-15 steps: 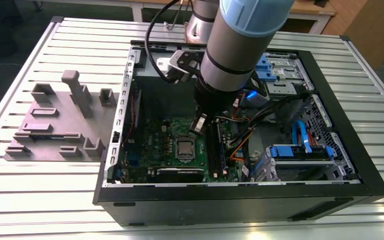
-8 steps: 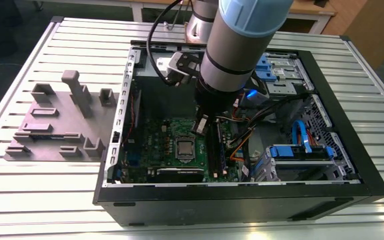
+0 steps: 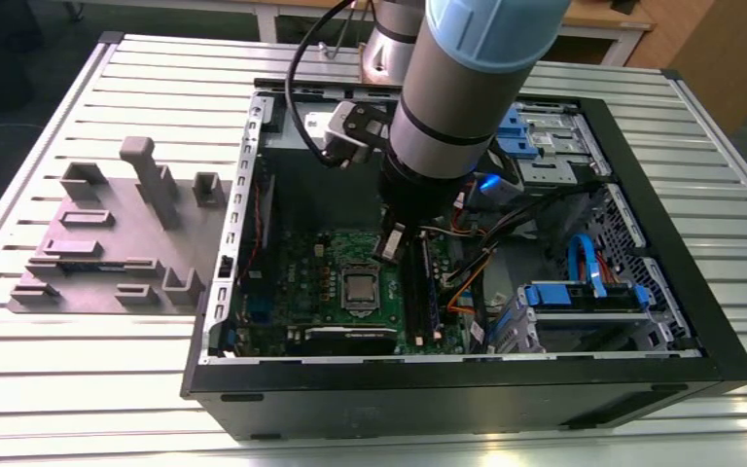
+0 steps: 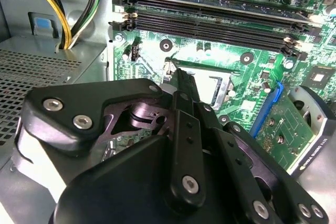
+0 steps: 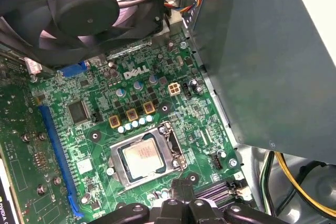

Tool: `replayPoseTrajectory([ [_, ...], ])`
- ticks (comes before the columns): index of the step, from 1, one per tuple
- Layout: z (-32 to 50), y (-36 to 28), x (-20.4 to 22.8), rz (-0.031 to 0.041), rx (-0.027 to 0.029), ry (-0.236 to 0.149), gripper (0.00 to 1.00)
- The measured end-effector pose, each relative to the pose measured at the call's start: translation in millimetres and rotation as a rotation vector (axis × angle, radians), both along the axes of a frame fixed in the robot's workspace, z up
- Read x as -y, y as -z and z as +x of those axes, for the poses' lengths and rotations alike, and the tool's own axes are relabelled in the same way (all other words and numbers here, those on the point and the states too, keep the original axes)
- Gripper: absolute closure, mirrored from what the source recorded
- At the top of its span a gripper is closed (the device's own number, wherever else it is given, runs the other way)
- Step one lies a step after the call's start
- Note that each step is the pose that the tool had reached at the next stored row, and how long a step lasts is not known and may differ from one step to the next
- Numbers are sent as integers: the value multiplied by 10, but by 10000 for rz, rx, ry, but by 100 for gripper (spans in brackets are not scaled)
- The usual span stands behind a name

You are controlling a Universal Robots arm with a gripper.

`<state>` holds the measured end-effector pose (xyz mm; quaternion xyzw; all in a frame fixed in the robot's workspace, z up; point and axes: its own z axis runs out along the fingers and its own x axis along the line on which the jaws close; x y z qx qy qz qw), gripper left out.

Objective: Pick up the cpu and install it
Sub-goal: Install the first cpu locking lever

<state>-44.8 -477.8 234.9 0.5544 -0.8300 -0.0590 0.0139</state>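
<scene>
Status: the cpu [image 5: 143, 157], a small flat square chip with a silvery-grey metal top, sits inside the hinged rectangular silver metal frame [image 5: 116, 167] of the socket on the green motherboard [image 5: 84, 145]. In the exterior view the cpu [image 3: 358, 289] shows in the same place, deep inside the open black computer case [image 3: 478, 409] on the slatted metal desk [image 3: 88, 370].

Judgement: pick-up and placement appear done. The chip looks level within the frame, with the frame lying down around it. Whether the frame is latched cannot be told, so locking is the 1 item left unconfirmed.

Gripper: the black gripper [image 5: 181, 184] hangs just beside the frame, at the frame's edge and clear of the chip. Its fingers appear closed together with nothing between them; the exterior view [image 3: 393, 248] and the second wrist view [image 4: 181, 77] agree.

Orientation: the cpu lies flat, metal top facing out of the case opening. Being square, it has no long axis; its 4 edges run parallel to the frame's sides.
</scene>
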Motion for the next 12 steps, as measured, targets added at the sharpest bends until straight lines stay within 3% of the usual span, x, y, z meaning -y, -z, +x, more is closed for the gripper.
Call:
replayPoseTrajectory([
  [2,0,1,0,1,0,-106,89],
  [12,0,21,1,0,8,-1726,89],
])
